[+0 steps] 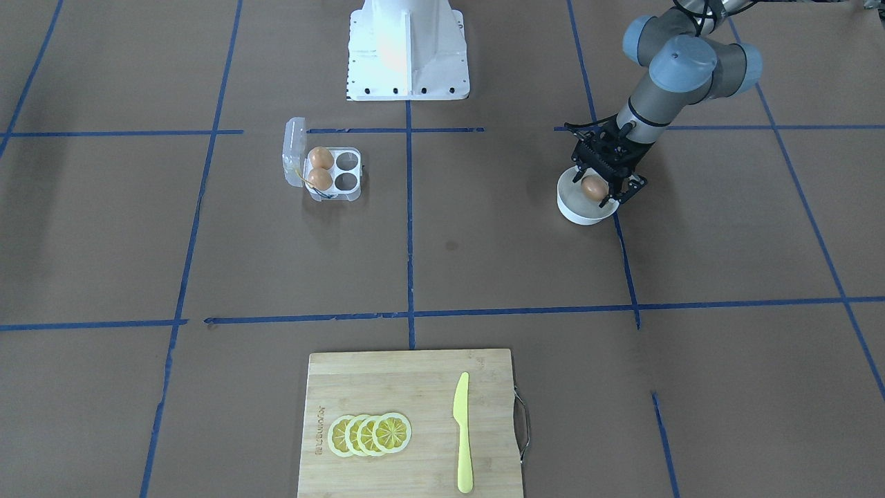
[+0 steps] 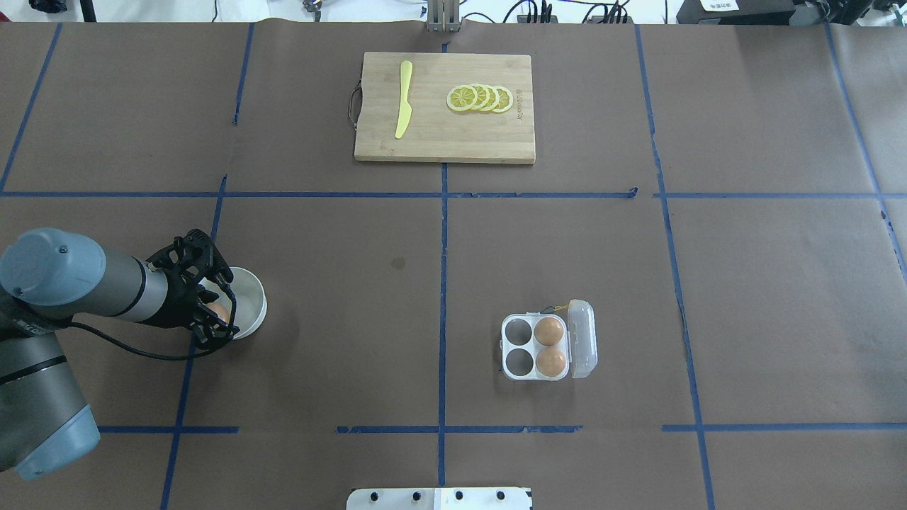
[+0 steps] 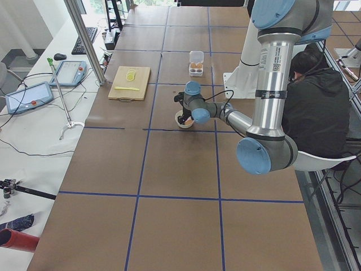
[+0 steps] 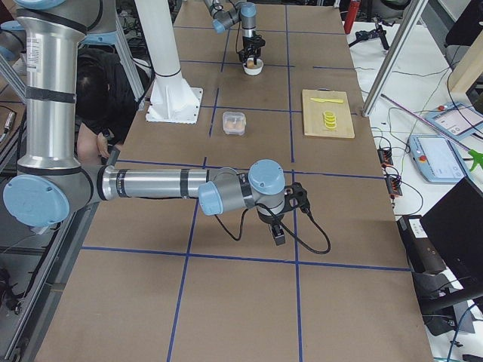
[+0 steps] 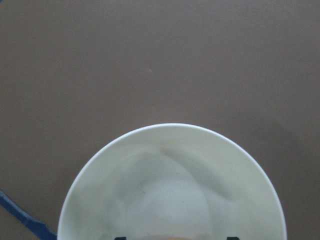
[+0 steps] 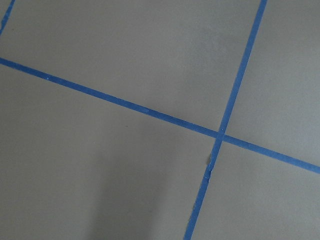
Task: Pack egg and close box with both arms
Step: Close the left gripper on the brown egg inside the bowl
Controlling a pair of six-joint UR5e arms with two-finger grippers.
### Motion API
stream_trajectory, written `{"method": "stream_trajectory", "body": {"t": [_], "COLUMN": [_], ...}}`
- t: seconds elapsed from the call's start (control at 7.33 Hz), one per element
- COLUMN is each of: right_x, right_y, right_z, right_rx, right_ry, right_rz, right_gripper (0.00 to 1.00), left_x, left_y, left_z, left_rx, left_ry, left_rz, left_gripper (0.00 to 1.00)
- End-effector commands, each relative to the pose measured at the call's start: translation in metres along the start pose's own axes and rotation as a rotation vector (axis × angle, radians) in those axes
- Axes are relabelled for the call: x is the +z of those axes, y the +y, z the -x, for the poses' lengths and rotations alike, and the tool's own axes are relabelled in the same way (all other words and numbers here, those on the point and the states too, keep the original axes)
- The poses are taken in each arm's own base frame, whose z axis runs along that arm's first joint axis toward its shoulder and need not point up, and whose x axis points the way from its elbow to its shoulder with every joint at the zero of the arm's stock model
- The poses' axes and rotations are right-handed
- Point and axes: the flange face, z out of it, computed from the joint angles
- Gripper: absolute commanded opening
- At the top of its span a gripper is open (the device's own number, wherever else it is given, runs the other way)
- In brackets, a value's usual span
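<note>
White bowl (image 5: 172, 200) fills lower half, seen from straight above, rim cut by bottom edge. Brown table cover (image 5: 160, 60) all around. Blue tape (image 5: 22, 220) in lower-left corner. Black fingertips (image 5: 119, 238) barely visible at bottom edge.

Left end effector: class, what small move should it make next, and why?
Probably close on the egg. The left end effector appears still part open around the egg, low over the white bowl, so it should grip the egg before travelling to the egg box, whose lid is open with two cells empty.
</note>
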Motion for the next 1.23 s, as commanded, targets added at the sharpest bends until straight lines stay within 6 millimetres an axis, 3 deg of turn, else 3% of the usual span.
{"method": "stream_trajectory", "body": {"t": [0.0, 0.27, 0.68, 0.82, 0.95, 1.09], "right_x": [0.002, 0.002, 0.002, 0.002, 0.002, 0.002], "right_y": [0.000, 0.000, 0.001, 0.001, 0.001, 0.000], "right_z": [-0.002, -0.002, -0.002, -0.002, -0.002, -0.002], "right_rx": [0.004, 0.004, 0.005, 0.005, 0.005, 0.004], "right_ry": [0.000, 0.000, -0.002, -0.002, 0.000, 0.000], "right_rz": [0.004, 0.004, 0.005, 0.005, 0.005, 0.004], "right_gripper": [1.00, 1.00, 1.00, 1.00, 1.00, 1.00], "left_x": [0.004, 0.003, -0.009, -0.017, -0.025, -0.044], "left_y": [0.002, 0.002, -0.003, -0.007, -0.019, -0.057], "left_z": [-0.001, -0.001, 0.003, 0.014, 0.020, 0.017], "left_rx": [0.000, 0.001, -0.021, -0.034, -0.040, -0.028], "left_ry": [0.000, 0.000, -0.020, -0.035, -0.045, -0.045], "left_rz": [0.008, 0.008, 0.026, 0.012, -0.015, -0.089], "left_gripper": [0.77, 0.71, 0.29, 0.24, 0.22, 0.22]}}
